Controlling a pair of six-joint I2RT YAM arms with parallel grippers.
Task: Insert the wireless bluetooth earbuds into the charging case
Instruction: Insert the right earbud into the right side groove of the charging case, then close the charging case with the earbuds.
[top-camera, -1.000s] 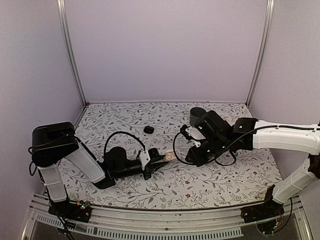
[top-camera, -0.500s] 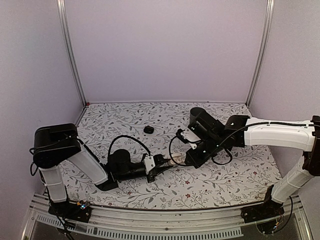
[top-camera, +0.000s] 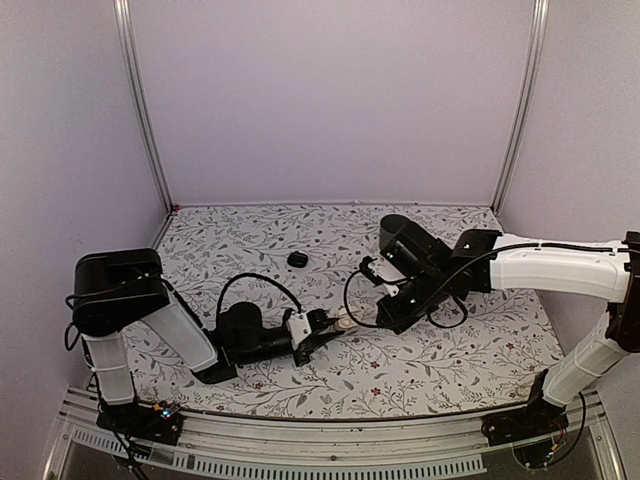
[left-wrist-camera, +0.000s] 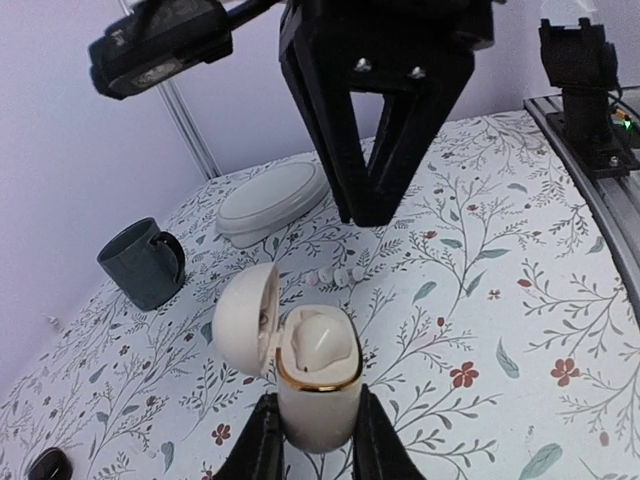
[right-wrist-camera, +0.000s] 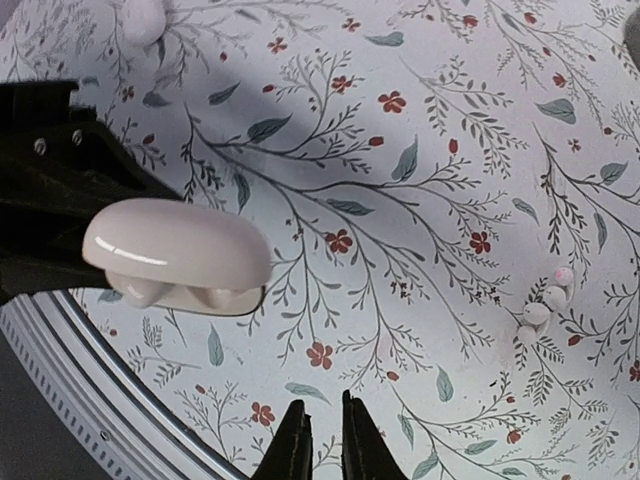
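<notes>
Grey mug (left-wrist-camera: 140, 262) beside a white oval dish (left-wrist-camera: 272, 202), small pale beads (left-wrist-camera: 333, 275) nearby on floral tablecloth (left-wrist-camera: 480, 330).

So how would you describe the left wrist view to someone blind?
An open cream charging case stands gripped by the left gripper, lid flipped left, with the black right gripper hanging above it. Behind, on the floral table, sit a grey mug and a white oval dish.

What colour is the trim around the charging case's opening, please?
Gold, on the cream charging case; left wrist view shows it best.
</notes>
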